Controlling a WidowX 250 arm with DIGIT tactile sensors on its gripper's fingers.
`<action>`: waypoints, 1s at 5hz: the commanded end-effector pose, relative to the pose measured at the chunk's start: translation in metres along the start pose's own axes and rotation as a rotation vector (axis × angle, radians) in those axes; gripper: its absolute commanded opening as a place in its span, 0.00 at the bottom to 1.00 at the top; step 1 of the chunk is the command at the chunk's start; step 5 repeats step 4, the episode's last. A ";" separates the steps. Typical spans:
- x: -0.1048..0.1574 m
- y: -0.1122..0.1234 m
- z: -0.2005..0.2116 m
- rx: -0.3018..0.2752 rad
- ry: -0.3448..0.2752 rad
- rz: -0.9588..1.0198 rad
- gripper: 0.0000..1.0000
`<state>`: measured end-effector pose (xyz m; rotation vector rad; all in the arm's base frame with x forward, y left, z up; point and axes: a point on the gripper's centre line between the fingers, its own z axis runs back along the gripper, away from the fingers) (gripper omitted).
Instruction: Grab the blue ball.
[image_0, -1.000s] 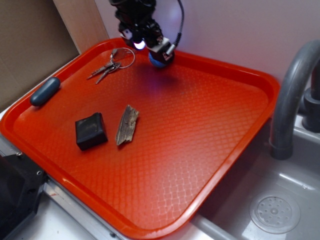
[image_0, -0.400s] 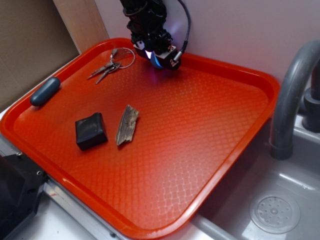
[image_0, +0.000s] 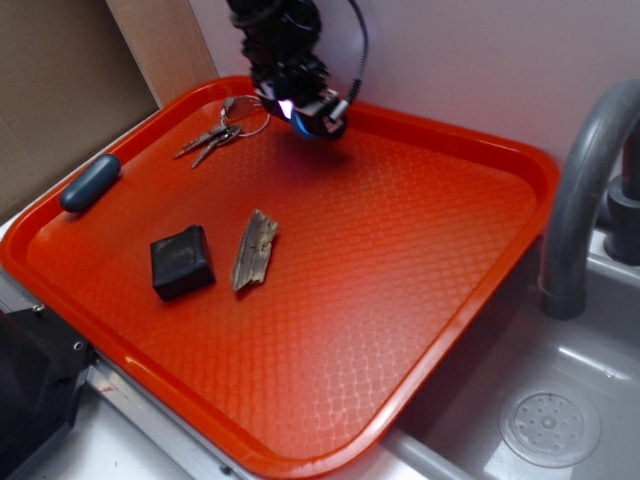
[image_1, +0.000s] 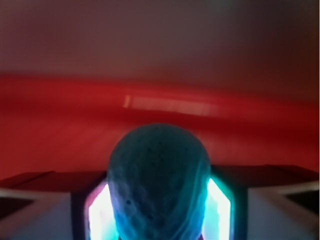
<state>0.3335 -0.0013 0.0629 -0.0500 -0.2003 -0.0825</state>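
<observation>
Reaching down over the red tray's (image_0: 450, 140) far edge, the claw (image_0: 305, 117) grips the blue ball (image_1: 159, 180), keys (image_0: 222, 130) just beside.

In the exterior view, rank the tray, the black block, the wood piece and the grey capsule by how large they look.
1. Tray, by far the largest.
2. Black block, then wood piece: the wood is longer, the block is wider.
3. Capsule, smallest, though it lies a little farther from the camera.
</observation>
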 end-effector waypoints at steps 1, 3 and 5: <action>-0.054 -0.009 0.109 0.002 0.169 -0.017 0.00; -0.079 -0.012 0.165 -0.054 0.254 -0.111 0.00; -0.078 -0.013 0.161 -0.046 0.247 -0.111 0.00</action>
